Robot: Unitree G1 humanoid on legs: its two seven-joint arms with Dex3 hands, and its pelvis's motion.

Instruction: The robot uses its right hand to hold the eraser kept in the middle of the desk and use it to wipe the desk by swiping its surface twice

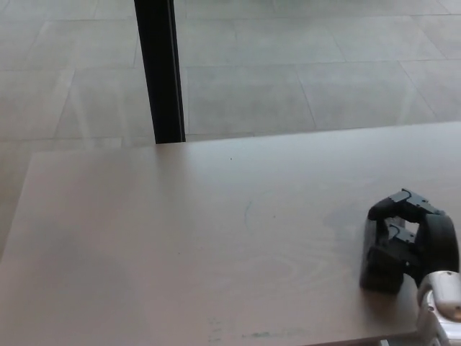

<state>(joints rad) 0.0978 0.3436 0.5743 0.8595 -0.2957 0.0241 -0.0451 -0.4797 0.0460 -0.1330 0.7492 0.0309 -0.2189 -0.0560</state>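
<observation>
The right robot hand (407,241) is hovering low over the worktop's (180,238) near right part, fingers curled; they are gripping something. A dark eraser is showing between them. Swiping now would wipe with the eraser held.

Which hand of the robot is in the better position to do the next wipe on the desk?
The right hand. It is already over the desk at the right side, low to the surface. The left hand is not in view. The right hand holds an eraser.
</observation>
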